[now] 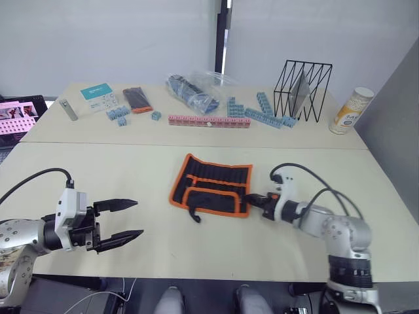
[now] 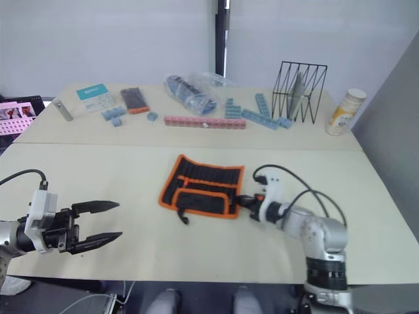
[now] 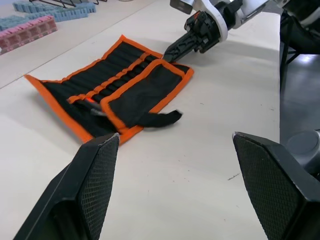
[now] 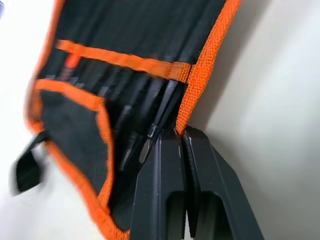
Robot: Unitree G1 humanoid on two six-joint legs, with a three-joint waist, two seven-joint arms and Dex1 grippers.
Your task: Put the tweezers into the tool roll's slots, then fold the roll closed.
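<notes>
The tool roll (image 1: pixel 213 183) lies in the middle of the near table, black with orange binding, its near flap folded up over the inner face. Its black strap (image 1: pixel 194 216) trails off the near edge. Slim black tweezers (image 4: pixel 150 125) sit in the slots (image 4: pixel 125 30) under the orange stripe. My right gripper (image 1: pixel 252 199) is at the roll's right edge, shut on the orange binding (image 4: pixel 197 85). My left gripper (image 1: pixel 127 219) hangs open and empty well to the left of the roll, over bare table.
On the far table are a pink block strip (image 1: pixel 209 121), blue blocks (image 1: pixel 265 112), a black wire rack (image 1: pixel 302 88), a canister (image 1: pixel 350 110), a plastic bag (image 1: pixel 196 88), a black-and-orange flat pack (image 1: pixel 137 99) and a grey bar (image 1: pixel 67 108).
</notes>
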